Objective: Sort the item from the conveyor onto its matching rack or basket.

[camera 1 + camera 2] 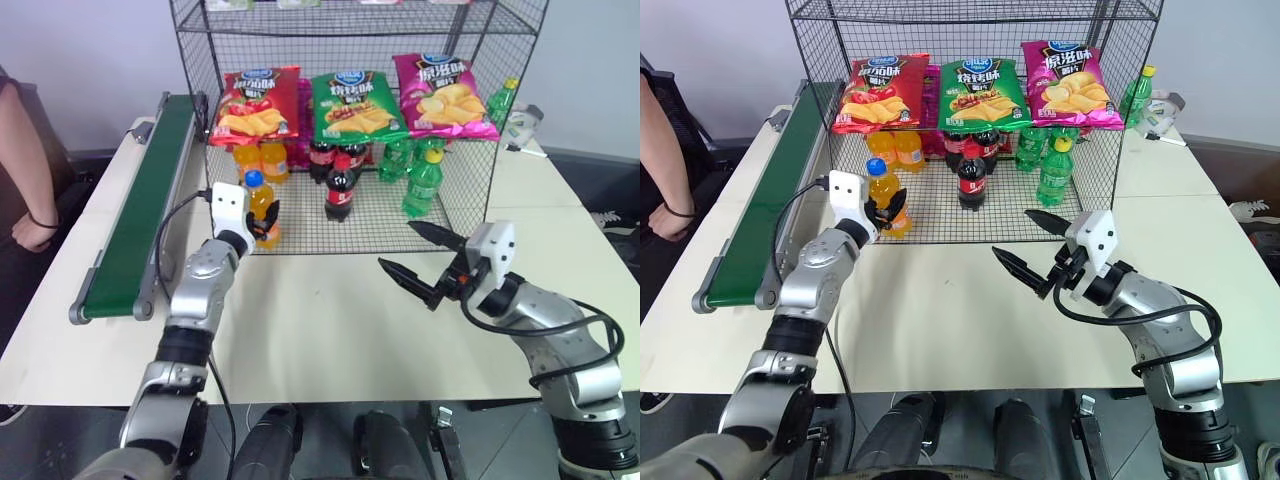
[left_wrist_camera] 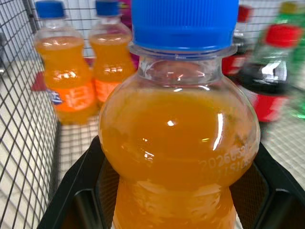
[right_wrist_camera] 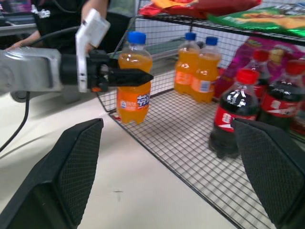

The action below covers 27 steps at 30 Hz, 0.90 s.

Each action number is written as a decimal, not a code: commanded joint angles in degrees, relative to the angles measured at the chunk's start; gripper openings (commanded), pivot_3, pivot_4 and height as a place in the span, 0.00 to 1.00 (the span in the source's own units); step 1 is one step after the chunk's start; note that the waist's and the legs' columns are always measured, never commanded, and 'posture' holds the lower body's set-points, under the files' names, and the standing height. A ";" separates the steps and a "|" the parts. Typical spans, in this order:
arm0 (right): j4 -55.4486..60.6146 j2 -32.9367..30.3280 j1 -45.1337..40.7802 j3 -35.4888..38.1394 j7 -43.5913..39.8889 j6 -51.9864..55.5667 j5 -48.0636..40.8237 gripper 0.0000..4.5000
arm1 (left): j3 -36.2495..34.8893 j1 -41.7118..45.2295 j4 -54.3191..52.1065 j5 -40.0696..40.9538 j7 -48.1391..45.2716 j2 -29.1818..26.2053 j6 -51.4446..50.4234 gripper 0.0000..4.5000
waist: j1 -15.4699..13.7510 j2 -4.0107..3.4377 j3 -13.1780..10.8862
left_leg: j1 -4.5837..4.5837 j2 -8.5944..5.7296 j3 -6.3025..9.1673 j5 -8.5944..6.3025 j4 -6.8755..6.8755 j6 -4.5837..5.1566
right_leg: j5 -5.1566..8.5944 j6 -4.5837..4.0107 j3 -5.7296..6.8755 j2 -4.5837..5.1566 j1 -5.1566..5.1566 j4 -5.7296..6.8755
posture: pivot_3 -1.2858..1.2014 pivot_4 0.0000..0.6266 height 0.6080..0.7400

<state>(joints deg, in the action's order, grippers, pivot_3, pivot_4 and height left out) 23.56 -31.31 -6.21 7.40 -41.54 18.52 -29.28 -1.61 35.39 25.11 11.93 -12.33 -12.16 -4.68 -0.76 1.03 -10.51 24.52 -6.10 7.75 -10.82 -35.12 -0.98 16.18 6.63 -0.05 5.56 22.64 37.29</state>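
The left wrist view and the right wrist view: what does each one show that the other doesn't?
Left wrist view alone: a close look at the held orange bottle, with faint stamped digits on its shoulder and a green bottle behind. Right wrist view alone: the left gripper shut on that bottle from the side, held above the rack's front edge, plus the chip bags and the right gripper's own open fingers. Both: two orange bottles at the back and cola bottles on the mesh floor.

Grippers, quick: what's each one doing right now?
Left gripper: shut on the orange soda bottle, held at the front edge of the wire shelf cage.
Right gripper: open, empty, over the table.
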 commanded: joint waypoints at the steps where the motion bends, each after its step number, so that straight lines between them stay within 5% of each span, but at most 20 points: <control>1: 2.25 -0.40 0.29 1.25 0.61 -1.16 0.29 1.00 | -1.72 5.78 8.74 -2.20 0.54 1.19 10.57 0.61 | 0.05 0.00 0.00 | 0.00 0.00 0.00 0.00 0.02 0.00 | 0.00 0.00 0.00 -0.01 0.02 0.00 | 0.52 0.24 1.00; 13: 2.99 -0.79 0.15 1.49 1.73 -1.32 1.13 1.00 | -4.65 14.19 30.45 -3.87 3.27 3.46 23.92 0.61 | 0.04 0.01 0.00 | 0.00 -0.03 0.00 0.00 -0.01 0.01 | -0.01 0.03 0.04 -0.06 0.02 0.10 | 0.52 0.24 1.00; 17: 3.37 -0.93 -0.53 1.48 2.13 -1.07 1.00 1.00 | -5.70 14.51 32.00 -3.47 2.27 4.12 25.42 0.99 | 0.05 0.01 0.00 | 0.00 -0.04 0.00 0.01 -0.02 0.01 | -0.01 0.03 0.04 -0.08 0.02 0.12 | 0.52 0.24 1.00; 23: 3.95 -1.35 -0.50 1.64 2.12 -0.59 0.64 1.00 | -6.01 12.11 28.96 -3.76 2.03 3.41 25.04 0.99 | 0.07 0.01 0.01 | -0.02 -0.04 0.00 0.01 -0.04 0.01 | -0.01 0.03 0.04 -0.09 0.00 0.16 | 0.52 0.24 1.00; 27: 4.38 -1.60 -0.33 1.58 2.21 -0.28 0.32 1.00 | -6.94 6.16 17.52 -1.58 -0.26 2.40 20.89 0.99 | 0.35 0.00 0.01 | -0.03 -0.02 0.00 0.01 -0.02 0.00 | -0.01 0.03 0.03 -0.10 0.03 0.18 | 0.52 0.24 1.00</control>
<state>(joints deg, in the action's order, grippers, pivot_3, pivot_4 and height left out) 25.06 -32.39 -6.14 7.60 -39.50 18.45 -28.25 -7.74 43.04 49.37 9.03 -11.45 -8.76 17.42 -0.41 1.03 -10.50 24.49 -6.12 7.75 -10.81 -35.13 -0.98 16.17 6.66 -0.02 5.47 22.68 37.48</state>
